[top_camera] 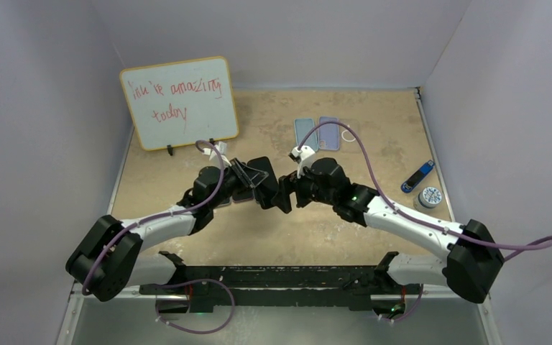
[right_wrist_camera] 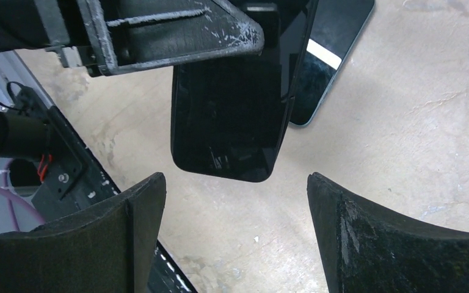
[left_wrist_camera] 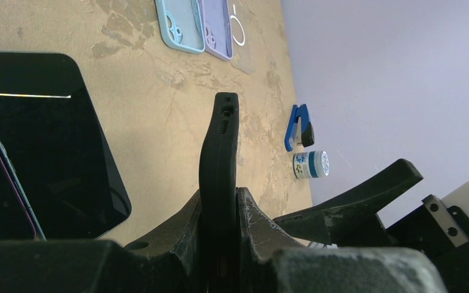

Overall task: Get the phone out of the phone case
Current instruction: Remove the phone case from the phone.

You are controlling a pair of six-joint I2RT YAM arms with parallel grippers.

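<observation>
Left fingers [left_wrist_camera: 253, 223] were clamped shut on a black phone [left_wrist_camera: 220, 152], held edge-on at ctr of the left wrist view, w/ port holes visible on its top edge. Couldn't tell case from phone on that item. In the right wrist view the phone showed its glossy face to the cam at upper ctr, w/ the bench [right_wrist_camera: 403, 122] behind it. Right fingers [right_wrist_camera: 140, 238] stood wide apart at lower left & lower right of that frame, gripping nothing; the phone's lower end sat just above the gap betw. them. In the top view both arms met at frame ctr. A 2nd phone [right_wrist_camera: 327, 49] lay flat on the bench, partly behind the held one. Blue case [top_camera: 304, 133] & purple case [top_camera: 328, 132] lay side by side at upper ctr. Whiteboard [top_camera: 180, 100] stood at upper left. Blue tool [top_camera: 417, 176] & small jar [top_camera: 429, 196] sat close together at the right edge of the bench.
</observation>
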